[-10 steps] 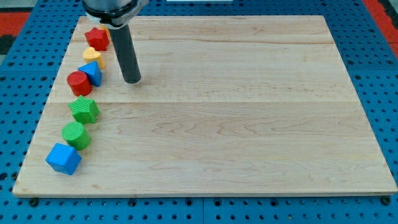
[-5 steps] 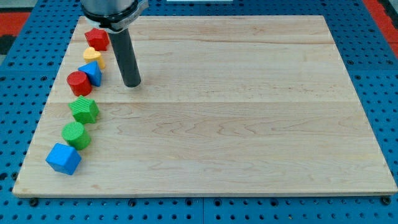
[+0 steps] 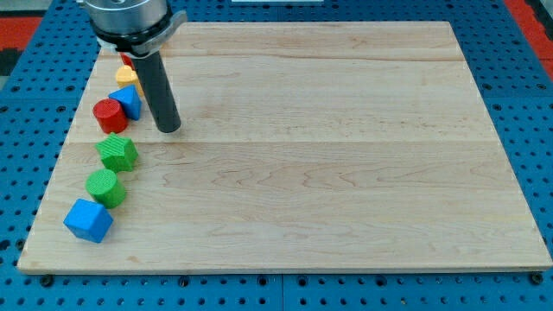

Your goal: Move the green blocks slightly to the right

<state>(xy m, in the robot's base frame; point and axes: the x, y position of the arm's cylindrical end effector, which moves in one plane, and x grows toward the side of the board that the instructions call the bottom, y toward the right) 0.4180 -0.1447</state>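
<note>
Two green blocks lie near the board's left edge: a green star-shaped block (image 3: 117,153) and below it a green cylinder (image 3: 105,186). My tip (image 3: 168,129) rests on the board up and to the right of the green star, about a block's width away, touching no block. The rod rises toward the view's top left.
A blue cube (image 3: 87,220) lies below the green cylinder. Above the star sit a red cylinder (image 3: 110,114), a blue triangular block (image 3: 130,102), a yellow block (image 3: 127,76) and a red block (image 3: 126,60) mostly hidden behind the rod. The wooden board (image 3: 346,155) lies on a blue pegboard.
My tip has slid left and slightly down, closer to the green star and the blue triangular block. The rod now hides most of the top red block. No block has moved.
</note>
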